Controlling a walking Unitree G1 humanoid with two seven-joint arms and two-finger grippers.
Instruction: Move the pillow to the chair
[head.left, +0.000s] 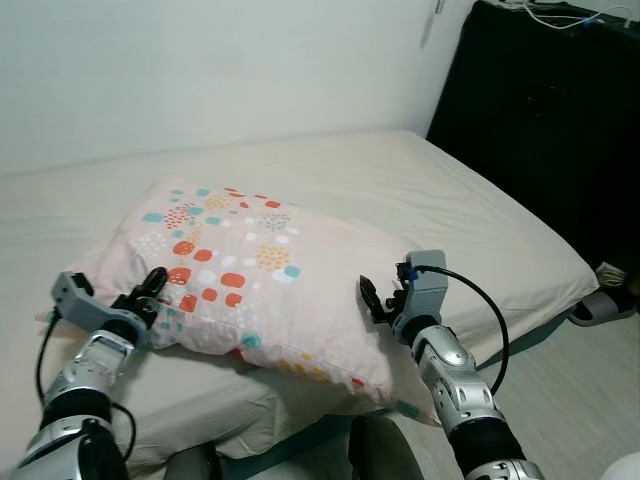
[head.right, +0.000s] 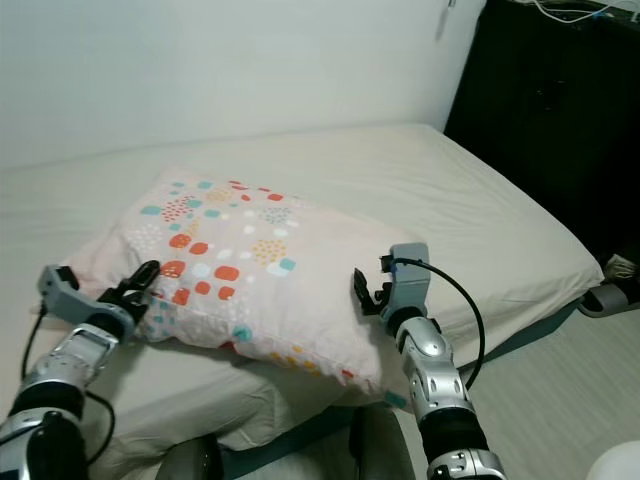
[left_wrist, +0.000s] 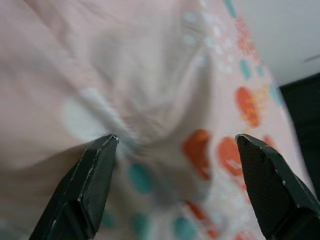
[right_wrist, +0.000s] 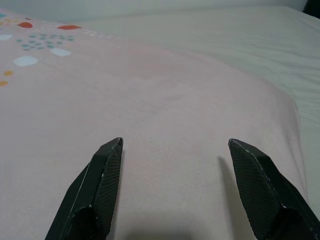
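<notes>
Right gripper (head.left: 372, 298) up close, black fingers (right_wrist: 102, 180) spread wide with the pink pillowcase fabric between the tips, nothing clamped; the spotted pillow (head.left: 255, 280) lies on the bed (head.left: 450, 200), its near corner hanging over the mattress edge below those fingers; left gripper (head.left: 150, 293) is at the pillow's opposite edge, fingers (left_wrist: 90, 185) parted too, bunched fabric just beyond the tips; dark cabinet (head.left: 545, 110) well past the right gripper.

Cream-sheeted bed (head.left: 430, 190) extending beyond the fingers to a white wall (head.left: 200, 70). Black cabinet (head.left: 550, 120) stands beyond and to the right, white cables (head.left: 560, 15) on top. A slipper (head.left: 600, 305) lies on pale floor (head.left: 580, 390).
</notes>
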